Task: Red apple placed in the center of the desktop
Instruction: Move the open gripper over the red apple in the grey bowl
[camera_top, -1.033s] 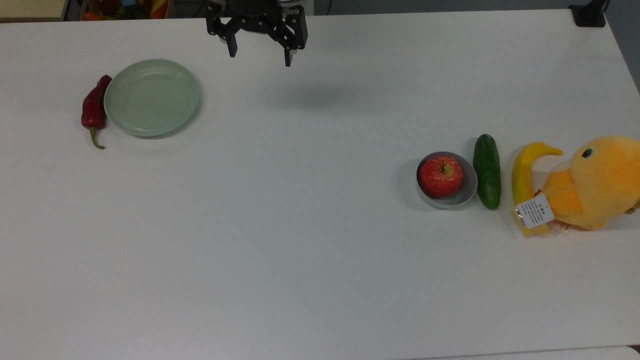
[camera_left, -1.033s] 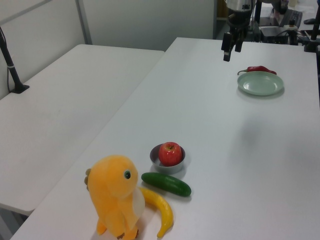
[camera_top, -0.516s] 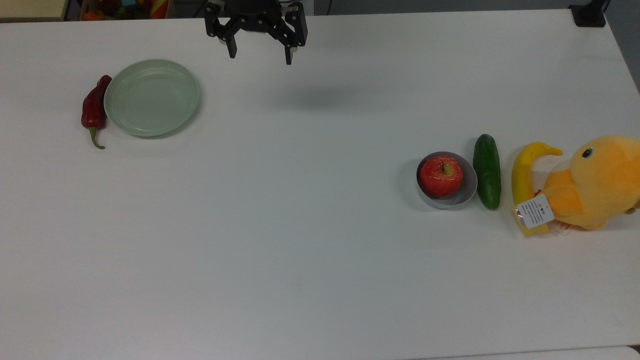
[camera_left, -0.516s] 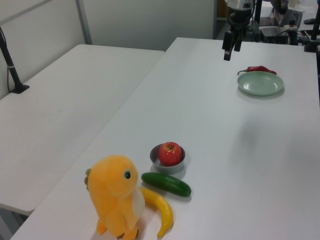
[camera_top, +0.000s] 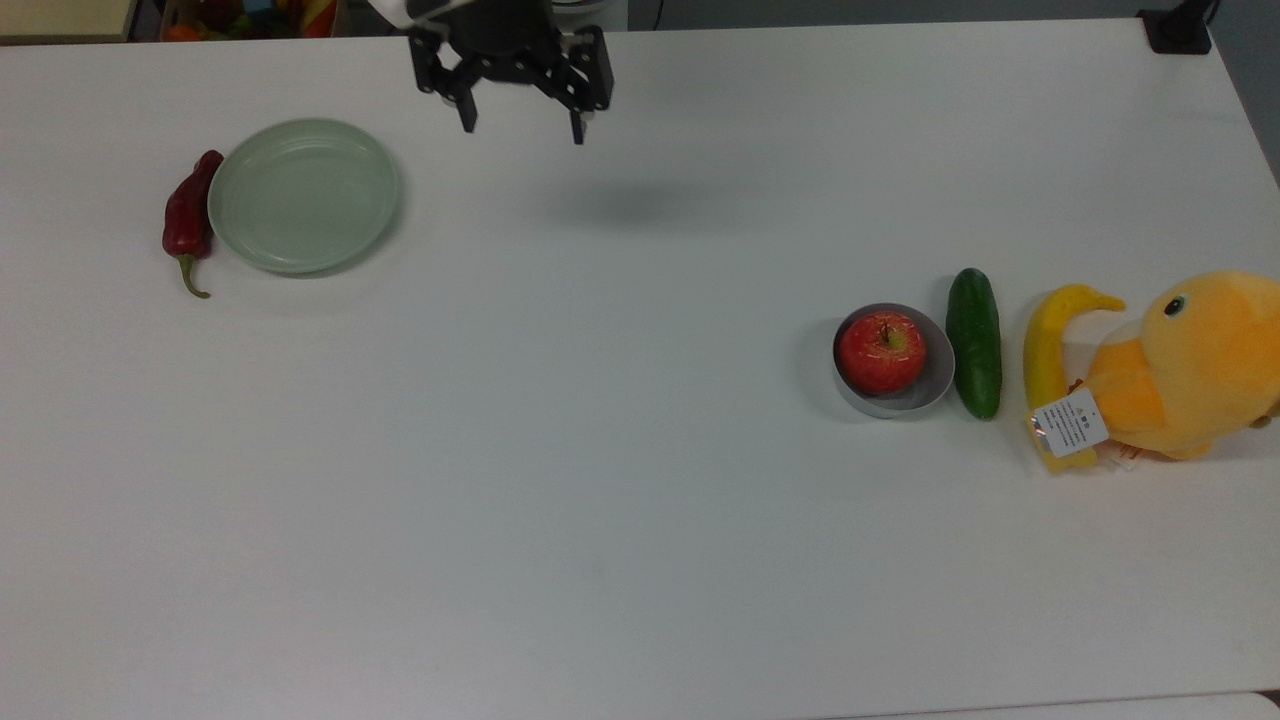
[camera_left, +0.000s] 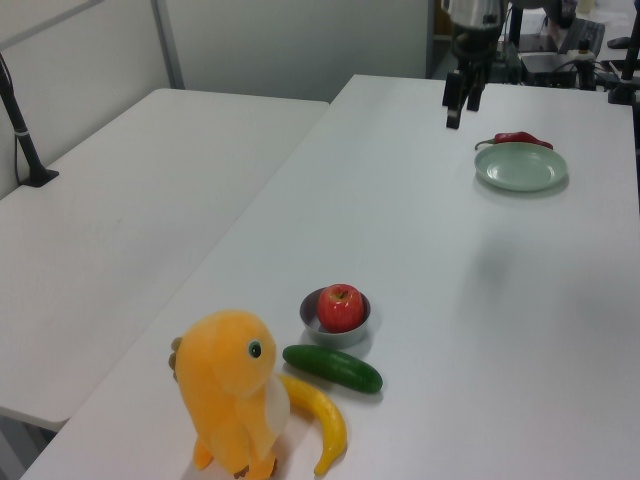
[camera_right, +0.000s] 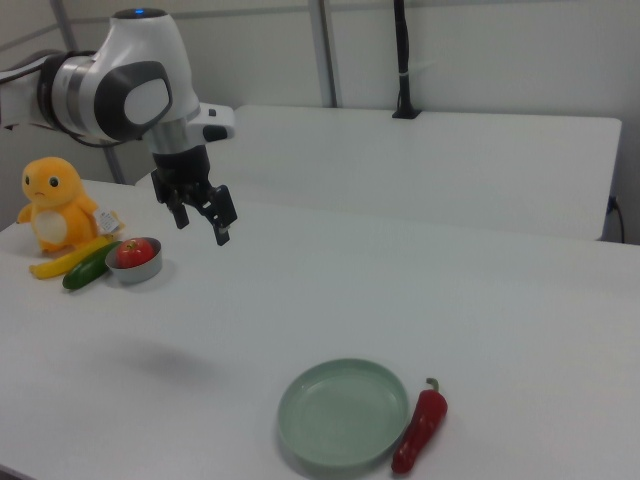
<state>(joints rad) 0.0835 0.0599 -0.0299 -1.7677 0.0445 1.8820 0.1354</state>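
Apple (camera_top: 881, 352) sits in the grey bowl (camera_top: 928, 388) toward the top view's right, just beside the cucumber (camera_top: 974, 342) — not yet on the bare middle of the desktop (camera_top: 600, 450). Our gripper (camera_top: 522, 128) hangs above the top view's upper edge, fingers spread apart and holding nothing, well apart from the fruit. We judge the reach must run rightward and downward in the top view — across open table.
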